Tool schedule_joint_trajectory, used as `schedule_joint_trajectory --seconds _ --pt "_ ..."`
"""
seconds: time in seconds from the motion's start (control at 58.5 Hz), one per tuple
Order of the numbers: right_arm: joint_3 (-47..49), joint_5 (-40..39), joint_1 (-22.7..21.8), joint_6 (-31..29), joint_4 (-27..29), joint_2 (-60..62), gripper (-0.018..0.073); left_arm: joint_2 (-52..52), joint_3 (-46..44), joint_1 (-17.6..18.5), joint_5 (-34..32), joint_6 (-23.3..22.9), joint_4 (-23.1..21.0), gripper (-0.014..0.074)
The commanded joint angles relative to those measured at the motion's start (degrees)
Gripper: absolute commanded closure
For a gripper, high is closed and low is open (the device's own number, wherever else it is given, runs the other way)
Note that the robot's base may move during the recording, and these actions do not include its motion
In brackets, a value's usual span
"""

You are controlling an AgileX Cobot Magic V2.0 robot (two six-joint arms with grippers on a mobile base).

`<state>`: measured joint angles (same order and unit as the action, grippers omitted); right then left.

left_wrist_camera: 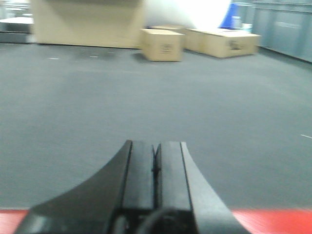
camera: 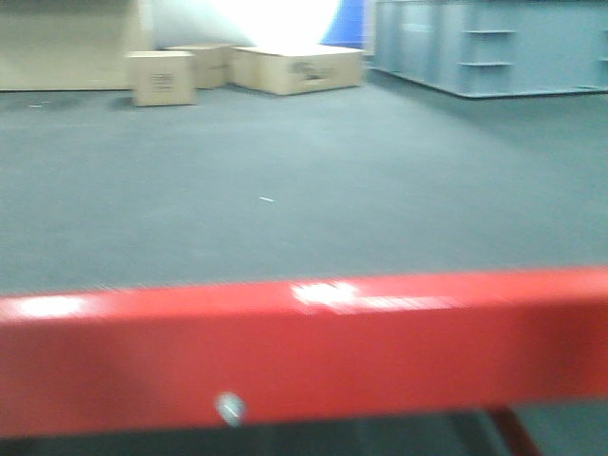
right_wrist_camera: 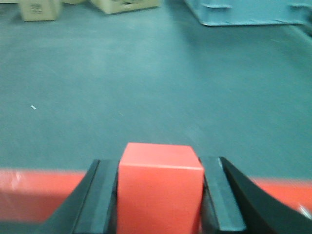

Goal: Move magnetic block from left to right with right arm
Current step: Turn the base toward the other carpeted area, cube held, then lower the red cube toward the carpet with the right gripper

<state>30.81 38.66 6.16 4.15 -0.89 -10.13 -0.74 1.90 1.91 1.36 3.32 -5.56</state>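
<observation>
Contact on your right side — the right gripper was clamped on the magnetic block. Its two black fingers pressed flat against the red cube's left and right faces, jaws spread only as wide as the block itself. The cube sat upright between them, top face showing, with a red rail crossing the view behind it and grey floor beyond. Your left gripper was fully closed, pads touching, with nothing between them. From the front view the rail ran across the foreground. Far behind it stood cardboard boxes and a grey-blue cabinet — all of it blurred.
</observation>
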Motion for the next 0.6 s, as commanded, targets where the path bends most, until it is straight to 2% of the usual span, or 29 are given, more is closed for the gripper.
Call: schedule_joint_trajectory --seconds 0.0,0.581 --pt "1.51 -4.70 -0.18 -0.24 -0.35 -0.99 0.0335 -0.50 0.46 0.40 -4.62 -0.34 -0.27 0.0722" --pt "1.51 -4.70 -0.18 -0.24 -0.35 -0.99 0.0335 -0.50 0.46 0.40 -4.62 -0.34 -0.27 0.0722"
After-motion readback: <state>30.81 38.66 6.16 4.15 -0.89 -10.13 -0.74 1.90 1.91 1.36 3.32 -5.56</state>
